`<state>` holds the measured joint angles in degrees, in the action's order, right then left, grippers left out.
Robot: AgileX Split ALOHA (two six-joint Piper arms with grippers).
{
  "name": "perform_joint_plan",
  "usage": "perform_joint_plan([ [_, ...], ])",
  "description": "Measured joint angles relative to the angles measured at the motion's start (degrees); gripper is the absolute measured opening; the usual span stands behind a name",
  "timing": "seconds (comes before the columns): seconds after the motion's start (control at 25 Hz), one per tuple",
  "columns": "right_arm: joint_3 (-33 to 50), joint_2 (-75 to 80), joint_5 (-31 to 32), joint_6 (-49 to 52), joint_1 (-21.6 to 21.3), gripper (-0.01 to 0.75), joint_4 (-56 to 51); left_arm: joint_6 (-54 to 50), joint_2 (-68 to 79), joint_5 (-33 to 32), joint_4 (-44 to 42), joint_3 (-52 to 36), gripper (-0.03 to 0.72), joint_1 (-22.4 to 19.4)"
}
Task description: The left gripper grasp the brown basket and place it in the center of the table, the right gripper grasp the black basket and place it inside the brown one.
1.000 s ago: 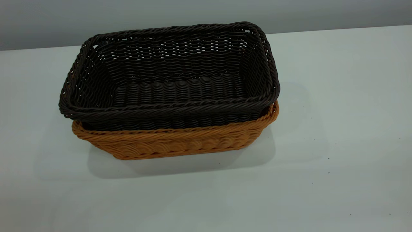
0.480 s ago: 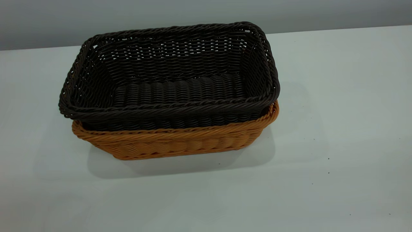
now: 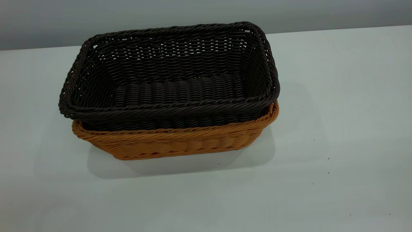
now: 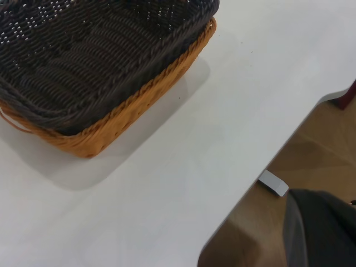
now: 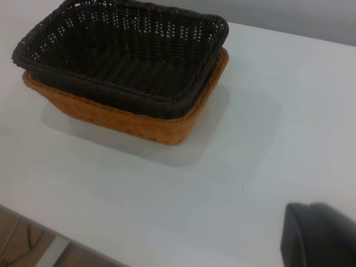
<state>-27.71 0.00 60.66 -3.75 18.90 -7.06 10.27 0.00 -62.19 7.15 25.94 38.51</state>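
The black basket sits nested inside the brown basket, upright and open side up. Its dark braided rim stands above the tan rim all the way round, and a band of its woven wall shows between the two rims on the near side. The pair stands on the white worktop, left of the middle of the exterior view and toward the far edge, with a soft shadow under its near and right sides. A few tiny dark specks dot the worktop to the right of the baskets.

Neither arm appears in the exterior view. In the left wrist view a blurred dark shape at the frame's edge is all that shows of the left gripper, well apart from the baskets and out past the worktop's edge, over a wooden floor. In the right wrist view a black block marks the right gripper, above bare worktop and well clear of the baskets. Whether either gripper is wide or narrow cannot be told; neither holds anything that can be seen
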Motion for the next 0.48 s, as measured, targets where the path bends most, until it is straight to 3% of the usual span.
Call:
perform_joint_plan([
  [0.2, 0.0, 0.0, 0.0, 0.0, -3.4, 0.002, -0.3, 0.1, 0.0, 0.0, 0.0, 0.0, -0.001, -0.8],
  [0.32, 0.0, 0.0, 0.0, 0.0, -8.7, 0.002, -0.3, 0.1, 0.0, 0.0, 0.0, 0.0, -0.001, -5.1],
  [0.48, 0.0, 0.0, 0.0, 0.0, -17.4, 0.002, -0.3, 0.1, 0.0, 0.1, 0.0, 0.0, -0.001, -14.1],
])
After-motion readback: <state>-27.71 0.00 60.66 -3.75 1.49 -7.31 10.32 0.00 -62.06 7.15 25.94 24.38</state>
